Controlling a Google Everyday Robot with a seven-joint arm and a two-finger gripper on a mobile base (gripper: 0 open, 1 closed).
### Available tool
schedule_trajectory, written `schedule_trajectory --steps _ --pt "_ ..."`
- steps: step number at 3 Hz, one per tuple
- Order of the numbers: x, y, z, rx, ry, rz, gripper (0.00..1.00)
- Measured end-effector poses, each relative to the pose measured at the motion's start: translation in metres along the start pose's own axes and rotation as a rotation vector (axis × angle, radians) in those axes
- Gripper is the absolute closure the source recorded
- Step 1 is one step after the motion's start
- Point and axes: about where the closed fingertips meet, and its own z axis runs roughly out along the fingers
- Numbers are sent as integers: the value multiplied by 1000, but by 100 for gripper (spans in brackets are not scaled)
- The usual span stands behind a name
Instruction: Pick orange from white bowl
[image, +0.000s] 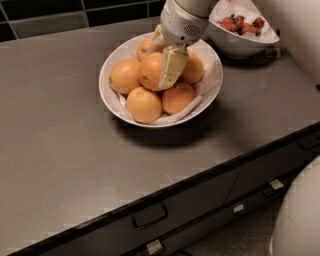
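The white bowl (112, 97), lined with crumpled white paper, holds several oranges on the grey counter. The orange (149, 72) sits on top in the middle of the pile. My gripper (160, 67) reaches down into the bowl from the upper right and straddles this orange. Its near cream finger (172, 67) lies against the orange's right side, and the far finger (155, 41) comes down behind its upper left. The fingers are part open around the orange, which still rests on the others.
A deeper white bowl (235, 45) with red fruit stands just behind and to the right of the orange bowl. The counter's front edge (165, 192) runs diagonally, with drawers below. A white part of the robot (300, 215) fills the lower right corner.
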Motion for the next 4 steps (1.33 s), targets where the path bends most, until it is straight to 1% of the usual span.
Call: schedule_trajectory --steps 1,2,3,4 --pt "0 -1 1 4 0 0 44" --pt "0 -1 0 4 0 0 41" --pt "0 -1 1 7 -1 -1 31" --pt "0 -1 1 7 -1 -2 33"
